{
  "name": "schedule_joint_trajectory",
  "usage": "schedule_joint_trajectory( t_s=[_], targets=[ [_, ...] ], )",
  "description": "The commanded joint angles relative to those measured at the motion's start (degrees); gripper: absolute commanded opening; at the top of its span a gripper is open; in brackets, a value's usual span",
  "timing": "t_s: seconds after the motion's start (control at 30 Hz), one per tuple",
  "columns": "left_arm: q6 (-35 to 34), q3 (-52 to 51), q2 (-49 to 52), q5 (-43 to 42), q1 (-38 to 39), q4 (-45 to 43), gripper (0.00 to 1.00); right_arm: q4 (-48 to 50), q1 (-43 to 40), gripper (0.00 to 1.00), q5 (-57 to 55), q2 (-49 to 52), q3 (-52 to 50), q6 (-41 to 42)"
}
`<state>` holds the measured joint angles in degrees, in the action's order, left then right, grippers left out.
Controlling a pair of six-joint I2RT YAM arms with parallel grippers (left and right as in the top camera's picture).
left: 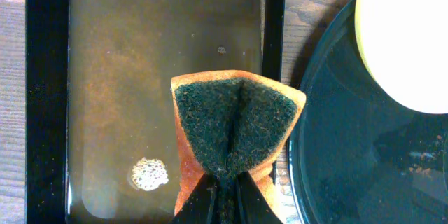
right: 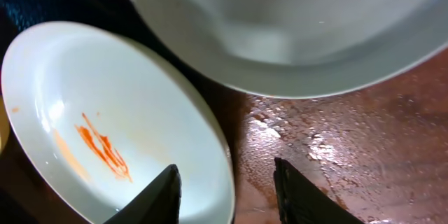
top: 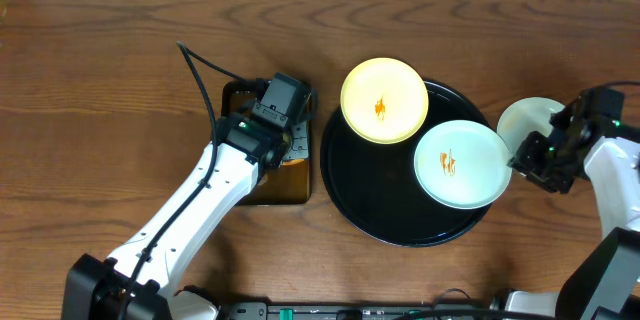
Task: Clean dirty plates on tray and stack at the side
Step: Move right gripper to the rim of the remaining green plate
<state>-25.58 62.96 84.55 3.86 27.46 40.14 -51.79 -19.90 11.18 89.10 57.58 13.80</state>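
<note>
The left end effector (left: 224,199), clamped on the folded sponge (left: 234,122), has the open basin of the rectangular tray (left: 45,112) ahead of it and off to one side. On the other side stand that tray's rim, a thin strip of desk (left: 308,14), then the round tray (left: 350,154) with the yellow plate (left: 413,35) overhanging its edge. The right end effector (right: 224,178) has its jaws apart. The smeared mint plate (right: 105,112) crowds one finger (right: 164,189), another plate (right: 294,28) fills the space ahead, and wet desk lies free beside the other finger.
</note>
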Motion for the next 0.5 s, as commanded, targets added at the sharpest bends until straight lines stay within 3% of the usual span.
schedule_joint_trajectory(
  t_s=[0.0, 0.17, 0.37, 0.47],
  targets=[
    [0.5, 0.2, 0.4, 1.3, -0.2, 0.2, 0.07, 1.0, 0.9, 0.42, 0.4, 0.0, -2.9, -0.9],
    [0.5, 0.2, 0.4, 1.3, -0.2, 0.2, 0.07, 5.3, 0.9, 0.40, 1.9, 0.0, -8.5, 0.9],
    [0.5, 0.2, 0.4, 1.3, -0.2, 0.2, 0.07, 8.7, 1.1, 0.07, 7.5, -0.1, -12.3, 0.7],
    [0.5, 0.2, 0.4, 1.3, -0.2, 0.2, 0.07, 8.8, 1.1, 0.01, 7.5, -0.8, -12.2, 0.7]
  ],
)
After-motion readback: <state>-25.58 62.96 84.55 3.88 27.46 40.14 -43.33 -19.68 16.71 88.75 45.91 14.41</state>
